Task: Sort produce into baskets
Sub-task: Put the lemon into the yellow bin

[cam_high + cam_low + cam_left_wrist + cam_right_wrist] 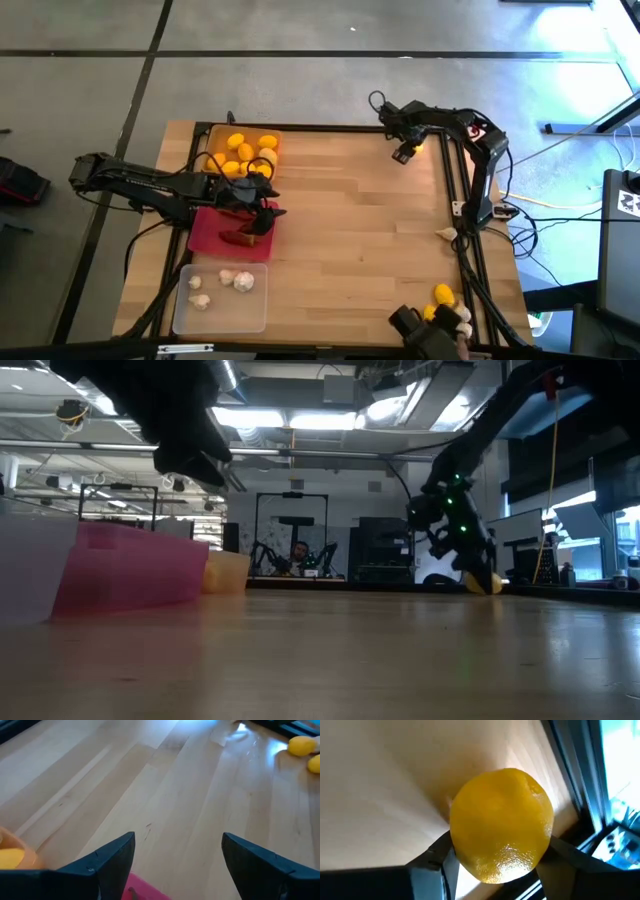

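Lemon (501, 825) between right gripper (405, 152) fingers, table's far-right corner.

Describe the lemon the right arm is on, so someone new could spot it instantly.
Start at the wooden table and go to its far right corner, diagonally opposite the clear basket. There the right pincer has its fingers on either side of one lemon, bright yellow and rounded. Unlike the lemons heaped in the orange basket or those at the near right edge, it sits alone between pincer fingers.
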Robot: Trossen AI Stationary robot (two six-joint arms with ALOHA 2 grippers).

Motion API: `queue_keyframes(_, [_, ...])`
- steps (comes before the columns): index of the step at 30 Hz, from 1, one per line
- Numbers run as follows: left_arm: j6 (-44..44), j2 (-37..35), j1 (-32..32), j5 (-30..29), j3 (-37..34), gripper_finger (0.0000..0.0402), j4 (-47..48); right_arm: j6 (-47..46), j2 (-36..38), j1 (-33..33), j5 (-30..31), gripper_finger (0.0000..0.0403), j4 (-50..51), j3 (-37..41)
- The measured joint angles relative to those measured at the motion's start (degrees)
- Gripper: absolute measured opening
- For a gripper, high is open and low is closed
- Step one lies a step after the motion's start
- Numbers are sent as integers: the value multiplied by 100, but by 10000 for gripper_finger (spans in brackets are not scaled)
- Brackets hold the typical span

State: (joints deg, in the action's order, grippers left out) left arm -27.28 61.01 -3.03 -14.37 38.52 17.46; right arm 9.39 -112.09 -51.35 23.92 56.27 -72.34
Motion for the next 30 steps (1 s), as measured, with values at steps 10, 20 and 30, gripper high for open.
queue_keyframes(10, [174,0,0,0,0,292,-85,131,737,1034,-229,188,-643,0])
queue_keyframes(20, [560,22,0,-2,0,292,-748,277,1322,2306,-1630,192,-1685,-2])
queue_keyframes(30, [828,498,-1,-1,0,292,-1688,284,1370,3494,-2761,193,-3018,-2])
